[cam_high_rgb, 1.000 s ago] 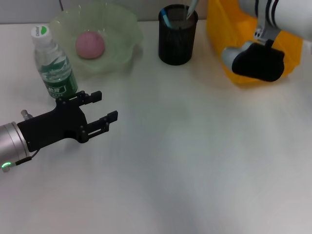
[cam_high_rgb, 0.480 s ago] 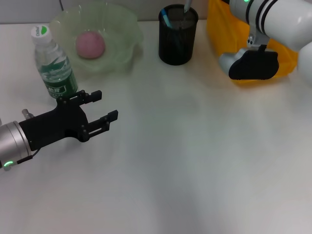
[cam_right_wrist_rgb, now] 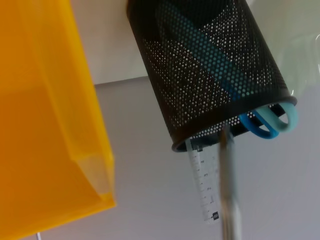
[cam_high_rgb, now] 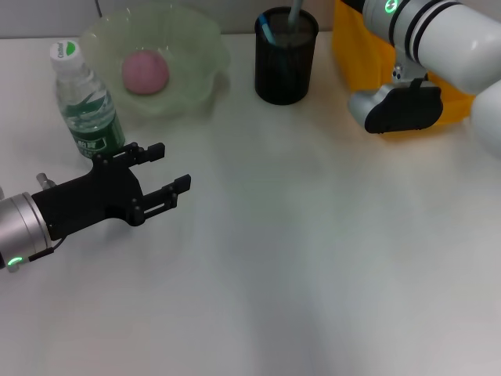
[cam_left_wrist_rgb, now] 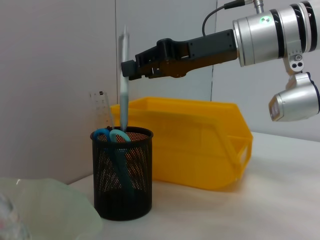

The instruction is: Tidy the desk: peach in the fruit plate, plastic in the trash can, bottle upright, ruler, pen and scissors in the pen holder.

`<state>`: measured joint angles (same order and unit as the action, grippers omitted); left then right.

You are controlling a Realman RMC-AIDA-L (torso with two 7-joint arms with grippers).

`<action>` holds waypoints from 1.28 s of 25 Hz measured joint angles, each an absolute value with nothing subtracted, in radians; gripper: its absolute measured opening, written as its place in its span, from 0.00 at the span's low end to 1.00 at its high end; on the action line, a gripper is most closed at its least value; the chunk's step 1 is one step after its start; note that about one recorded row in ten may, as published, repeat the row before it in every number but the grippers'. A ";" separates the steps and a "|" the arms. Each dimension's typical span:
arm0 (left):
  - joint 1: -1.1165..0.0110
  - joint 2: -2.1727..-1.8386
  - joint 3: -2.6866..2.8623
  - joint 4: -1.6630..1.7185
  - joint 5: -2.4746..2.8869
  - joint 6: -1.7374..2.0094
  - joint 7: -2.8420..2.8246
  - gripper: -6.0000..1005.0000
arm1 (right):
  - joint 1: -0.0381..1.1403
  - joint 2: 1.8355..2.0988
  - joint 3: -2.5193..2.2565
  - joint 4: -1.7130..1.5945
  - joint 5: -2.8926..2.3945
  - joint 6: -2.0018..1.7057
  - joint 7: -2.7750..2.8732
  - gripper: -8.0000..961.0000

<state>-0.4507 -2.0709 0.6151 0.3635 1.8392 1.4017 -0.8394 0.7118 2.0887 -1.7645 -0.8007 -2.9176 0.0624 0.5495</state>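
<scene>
A slim silver-grey pen (cam_left_wrist_rgb: 123,80) stands upright, its tip inside the black wire-mesh pen holder (cam_left_wrist_rgb: 122,172) beside the light blue-handled scissors (cam_left_wrist_rgb: 112,136) and transparent ruler (cam_left_wrist_rgb: 101,107), its top clamped by the right gripper (cam_left_wrist_rgb: 128,69) above the cup. The right arm has swung further left than a second ago. The bright yellow plastic trash can (cam_left_wrist_rgb: 192,142) sits just behind. The left gripper (cam_high_rgb: 166,172), fingers spread and empty, rests near the clear upright bottle (cam_high_rgb: 84,106); the matte pink peach (cam_high_rgb: 144,72) lies in the scalloped pale green fruit plate (cam_high_rgb: 200,47).
</scene>
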 joint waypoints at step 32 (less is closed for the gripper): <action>-0.457 -2.070 0.624 0.327 1.833 1.386 -0.791 0.67 | 0.661 2.093 -1.775 -0.831 -2.573 0.641 0.852 0.69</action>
